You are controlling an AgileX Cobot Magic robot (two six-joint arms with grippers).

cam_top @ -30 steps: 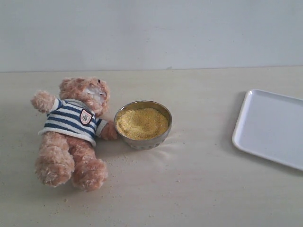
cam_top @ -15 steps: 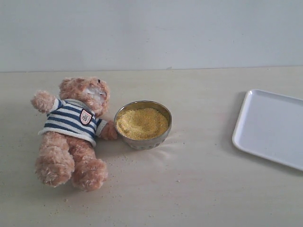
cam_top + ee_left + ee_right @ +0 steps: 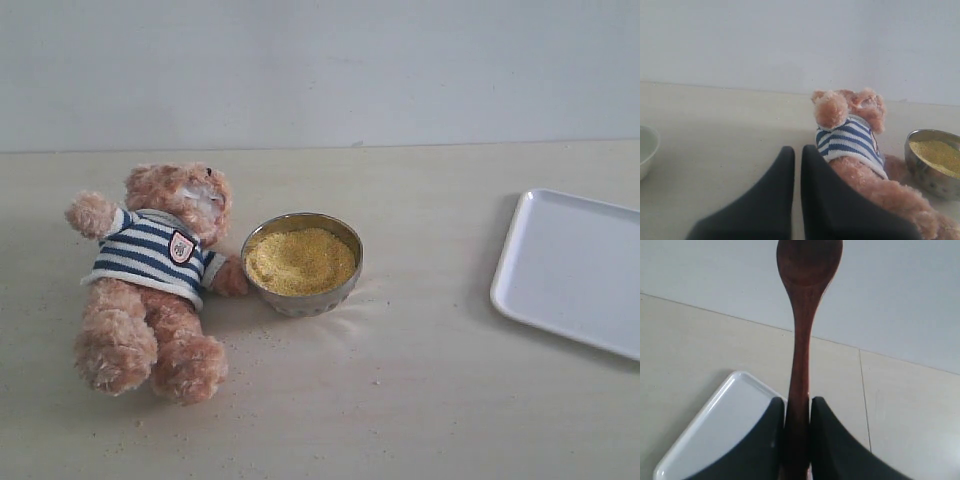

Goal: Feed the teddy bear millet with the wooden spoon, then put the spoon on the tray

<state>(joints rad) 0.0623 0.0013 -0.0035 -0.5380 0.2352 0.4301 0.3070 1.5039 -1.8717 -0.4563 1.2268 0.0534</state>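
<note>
The teddy bear (image 3: 160, 275) in its striped shirt lies on its back at the table's left, also seen as the teddy bear (image 3: 850, 135) in the left wrist view. Beside its arm stands the metal bowl (image 3: 302, 264) heaped with yellow millet (image 3: 300, 260). My left gripper (image 3: 797, 152) is shut and empty, above the table, well away from the bear. My right gripper (image 3: 797, 405) is shut on the handle of the wooden spoon (image 3: 802, 330), whose empty bowl points away from the jaws, above the white tray (image 3: 725, 435). Neither gripper shows in the exterior view.
The white tray (image 3: 575, 268) lies at the table's right edge. Millet specks are scattered on the table near the bear and bowl. A pale bowl rim (image 3: 647, 150) shows in the left wrist view. A seam line (image 3: 864, 400) runs across the surface.
</note>
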